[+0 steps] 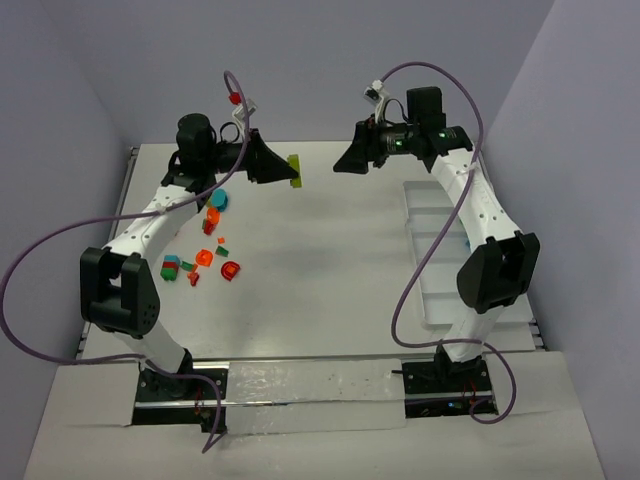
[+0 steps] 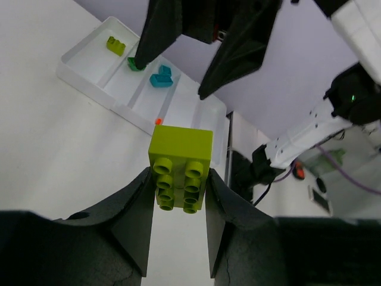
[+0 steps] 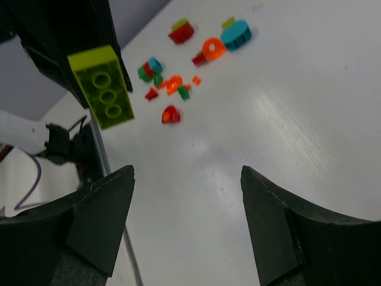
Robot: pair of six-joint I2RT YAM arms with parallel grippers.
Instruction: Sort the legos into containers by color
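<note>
My left gripper (image 2: 178, 171) is shut on a lime green lego brick (image 2: 180, 167), held up above the table (image 1: 330, 260) at the back, studs toward the wrist camera. The same brick (image 1: 295, 170) (image 3: 102, 86) sticks out of the left gripper (image 1: 288, 170) toward the right gripper (image 1: 342, 162), which faces it a short way off. My right gripper (image 3: 186, 173) is open and holds nothing. Several loose legos (image 1: 205, 255) (image 3: 178, 77), red, orange, green and teal, lie on the left of the table. The white divided tray (image 1: 435, 290) (image 2: 89, 59) holds a lime brick (image 2: 115, 44), a dark green one (image 2: 136, 64) and a teal one (image 2: 161, 76).
A small orange piece (image 2: 158, 121) sits at the tray's near rim. The right arm (image 1: 490, 240) reaches over the tray and hides part of it. Purple cables (image 1: 40, 270) loop beside both arms. Walls close in behind and at the sides.
</note>
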